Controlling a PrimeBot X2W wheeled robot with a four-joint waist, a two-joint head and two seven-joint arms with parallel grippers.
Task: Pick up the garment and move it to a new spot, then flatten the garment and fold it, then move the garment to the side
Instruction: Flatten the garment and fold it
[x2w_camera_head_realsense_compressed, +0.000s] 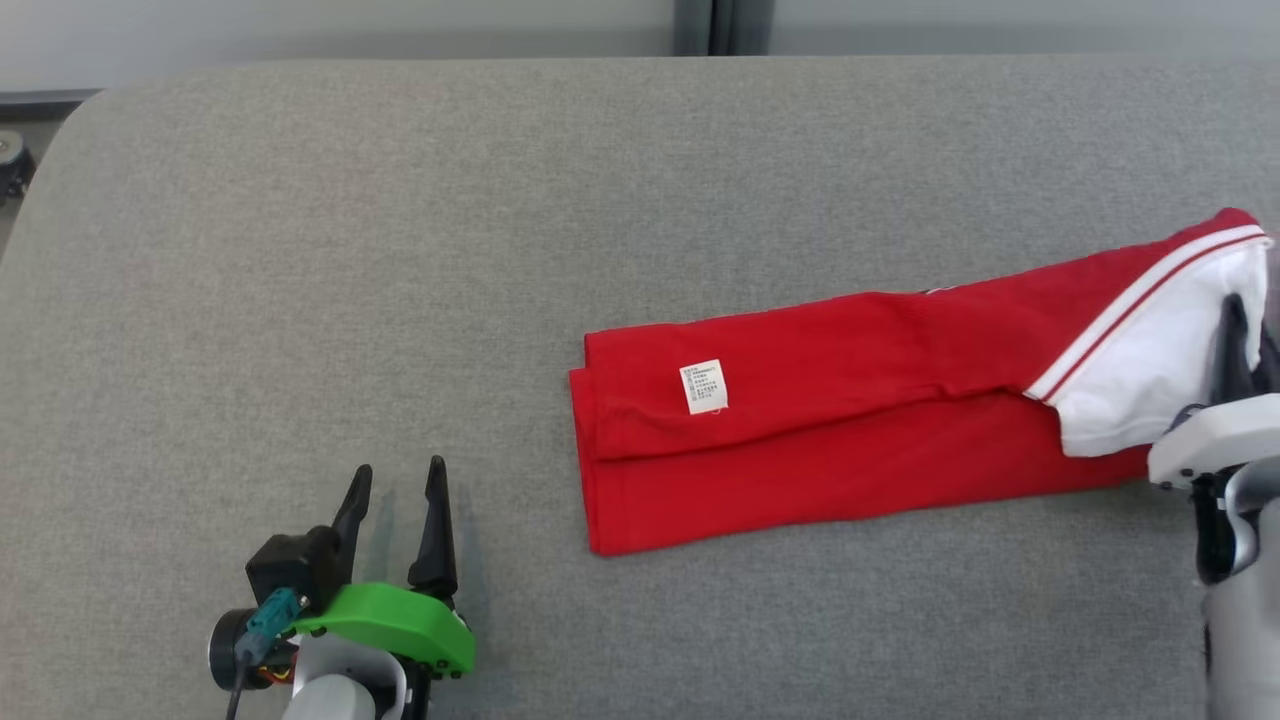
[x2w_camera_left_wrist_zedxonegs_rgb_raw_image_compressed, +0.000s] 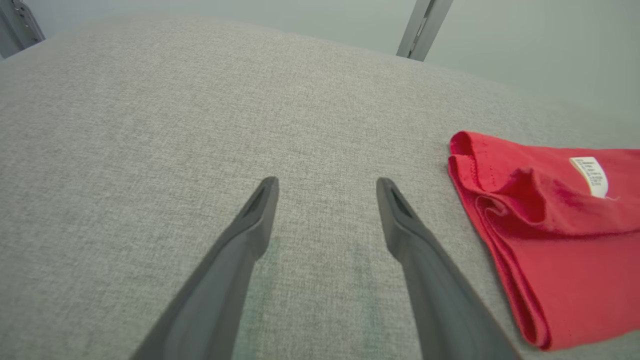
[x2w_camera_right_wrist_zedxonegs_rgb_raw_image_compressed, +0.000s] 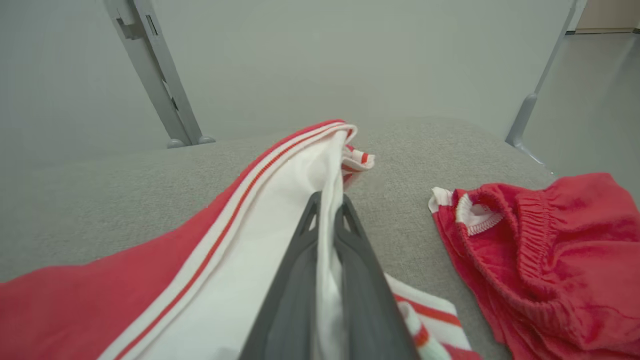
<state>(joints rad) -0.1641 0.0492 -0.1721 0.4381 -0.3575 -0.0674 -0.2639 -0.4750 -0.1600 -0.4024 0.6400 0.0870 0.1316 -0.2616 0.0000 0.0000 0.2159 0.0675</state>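
Head view sets the red garment (x2w_camera_head_realsense_compressed: 830, 420) across the centre and right of the frame, folded into a long band whose long axis runs from the middle out to the right edge, rising slightly that way. A white care label (x2w_camera_head_realsense_compressed: 704, 387) sits near its squared left end, and a white panel with red stripes forms its right end. The right gripper (x2w_camera_head_realsense_compressed: 1238, 335) is at that striped end by the right edge of the frame. In the right wrist view its fingers (x2w_camera_right_wrist_zedxonegs_rgb_raw_image_compressed: 360, 240) are pressed together on a fold of the white cloth, so the right gripper (x2w_camera_right_wrist_zedxonegs_rgb_raw_image_compressed: 328, 205) is clamped on the garment (x2w_camera_right_wrist_zedxonegs_rgb_raw_image_compressed: 210, 260). The left gripper (x2w_camera_head_realsense_compressed: 400, 480) stands in the lower left with its fingers spread and nothing between them. In the left wrist view the left gripper (x2w_camera_left_wrist_zedxonegs_rgb_raw_image_compressed: 325, 187) points over bare cloth, with the garment (x2w_camera_left_wrist_zedxonegs_rgb_raw_image_compressed: 550, 240) off to the right of the frame, near but not touching. The right arm is therefore the one in contact, and I judge any pull will run along the band's long axis. Everything lies on a grey woven fabric surface (x2w_camera_head_realsense_compressed: 400, 250) with a rounded far corner. A second red piece of clothing (x2w_camera_right_wrist_zedxonegs_rgb_raw_image_compressed: 550, 260) with a gathered elastic band lies at the lower right of the right wrist view, apart from the held end. Behind are a pale wall (x2w_camera_right_wrist_zedxonegs_rgb_raw_image_compressed: 350, 60) and slanted grey metal posts (x2w_camera_right_wrist_zedxonegs_rgb_raw_image_compressed: 155, 75)
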